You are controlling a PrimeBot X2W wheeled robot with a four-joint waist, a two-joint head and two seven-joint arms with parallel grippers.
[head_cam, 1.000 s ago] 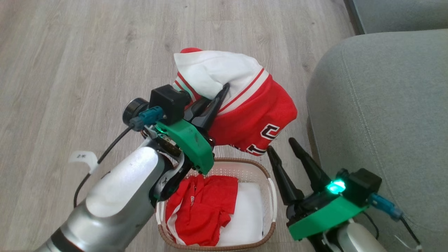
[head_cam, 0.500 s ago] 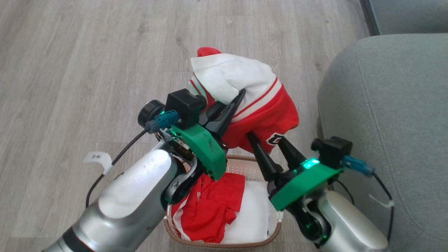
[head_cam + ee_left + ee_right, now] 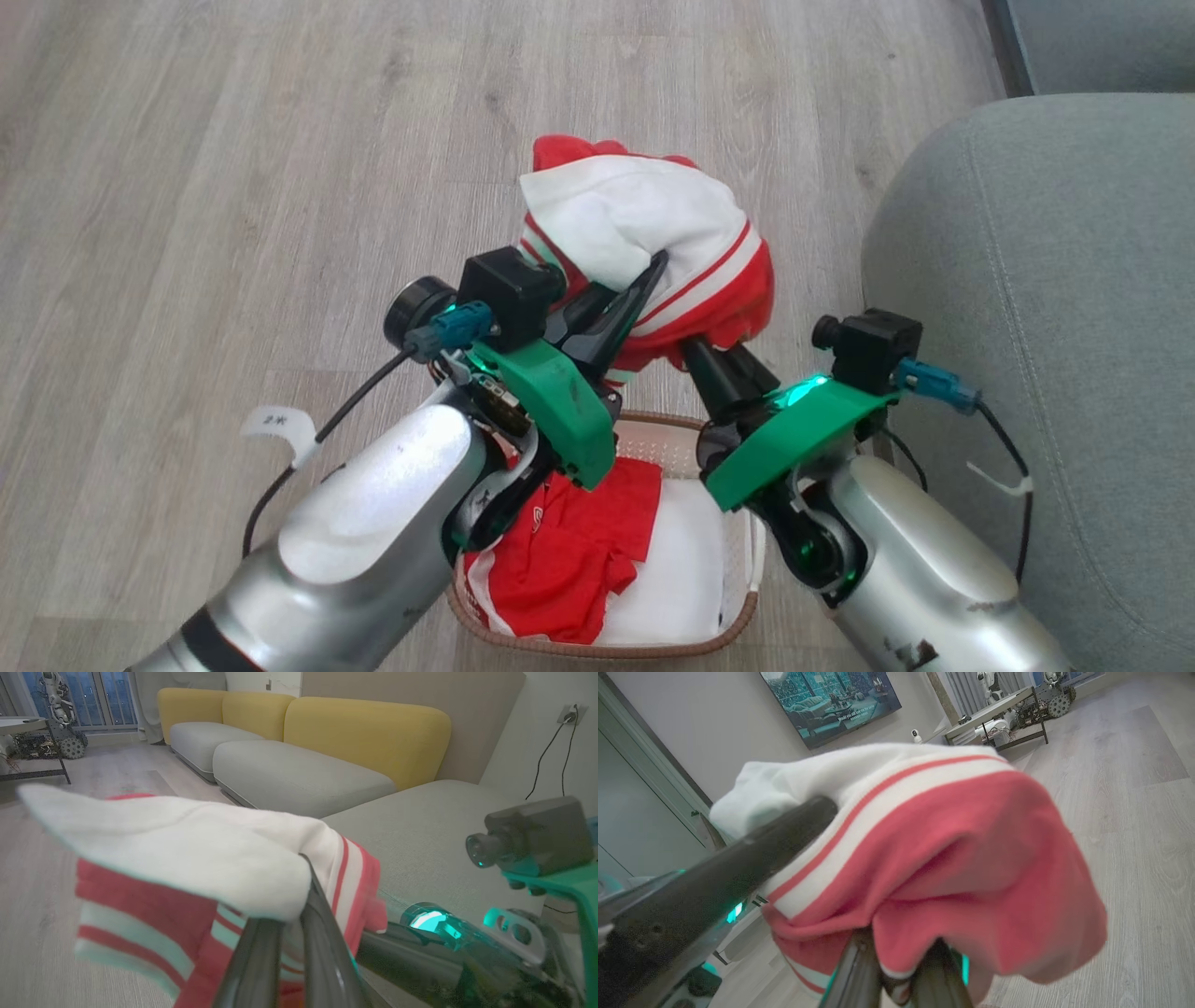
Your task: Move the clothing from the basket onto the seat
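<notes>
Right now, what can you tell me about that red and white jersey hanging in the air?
The jersey looks like soft knit cloth: a red body, a white panel on top and red-and-white striped trim. It is bunched up and held raised above the basket, with the grey-green seat off to its right. The left gripper has its jaws shut on a white fold, and the right gripper pinches the red lower edge from below.

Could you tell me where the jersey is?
Head view: the jersey hangs above the basket, left of the seat, held by the left tool and right tool.
</notes>
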